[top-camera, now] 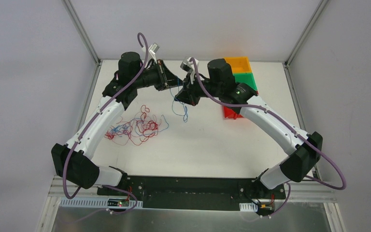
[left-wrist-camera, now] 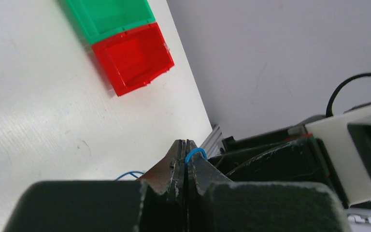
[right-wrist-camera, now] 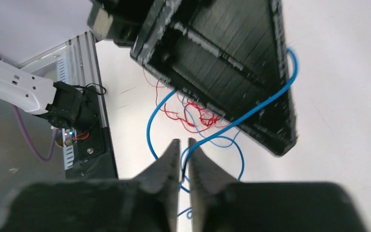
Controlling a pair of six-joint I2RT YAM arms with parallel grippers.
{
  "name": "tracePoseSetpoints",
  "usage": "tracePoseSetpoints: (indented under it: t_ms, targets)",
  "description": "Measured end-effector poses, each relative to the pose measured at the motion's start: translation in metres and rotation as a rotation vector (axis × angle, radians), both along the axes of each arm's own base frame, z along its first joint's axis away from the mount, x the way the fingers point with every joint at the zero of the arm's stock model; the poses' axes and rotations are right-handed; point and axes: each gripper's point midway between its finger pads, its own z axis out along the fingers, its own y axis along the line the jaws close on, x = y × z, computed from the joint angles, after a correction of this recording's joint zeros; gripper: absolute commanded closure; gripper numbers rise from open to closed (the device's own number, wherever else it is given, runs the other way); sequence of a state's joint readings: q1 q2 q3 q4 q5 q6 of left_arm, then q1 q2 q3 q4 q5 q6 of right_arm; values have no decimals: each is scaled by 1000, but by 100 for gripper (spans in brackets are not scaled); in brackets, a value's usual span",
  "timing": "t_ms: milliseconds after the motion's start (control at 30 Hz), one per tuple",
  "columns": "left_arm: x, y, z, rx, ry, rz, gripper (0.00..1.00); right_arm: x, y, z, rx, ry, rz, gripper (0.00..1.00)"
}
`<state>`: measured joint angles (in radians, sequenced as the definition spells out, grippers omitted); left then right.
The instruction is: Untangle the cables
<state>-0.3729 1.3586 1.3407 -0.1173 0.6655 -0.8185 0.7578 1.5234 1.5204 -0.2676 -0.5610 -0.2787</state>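
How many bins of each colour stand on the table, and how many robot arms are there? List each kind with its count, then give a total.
orange bin: 1
green bin: 1
red bin: 1
robot arms: 2 (left arm, right arm)
Total: 5
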Motion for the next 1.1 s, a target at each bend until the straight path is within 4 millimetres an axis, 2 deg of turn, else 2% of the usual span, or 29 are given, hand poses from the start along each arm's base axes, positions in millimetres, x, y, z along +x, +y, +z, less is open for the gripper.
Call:
tracePoseSetpoints:
  t_ms: [133,233,333,400,467,733,800,900,1100]
  targets:
    - [5,2,4,-4,-11,25,100,1,-6,-13,-41,13,-14,47]
    - [4,2,5,-2,-19,25,100,11,-22,-22,-75,24,-58,27]
    - [4,3,6,6,-36,22,100,30,-42,-21,-87,12,-130,17]
    - [4,3,6,14,-51,20,100,40,-55,-16,-88,-6,-173,14]
    - [4,4,5,24,-67,19,100,42,-60,-10,-83,-23,-189,13]
    - [7,6,1,73,-129,14,100,46,-60,15,-57,-79,-210,6]
    - [8,7,0,80,-136,16,100,50,-60,25,-44,-90,-220,2]
    - [7,5,0,86,-144,11,100,52,-57,40,-9,-87,-220,1]
    - [0,-5,-2,85,-144,-21,100,46,-38,51,32,-40,-174,1]
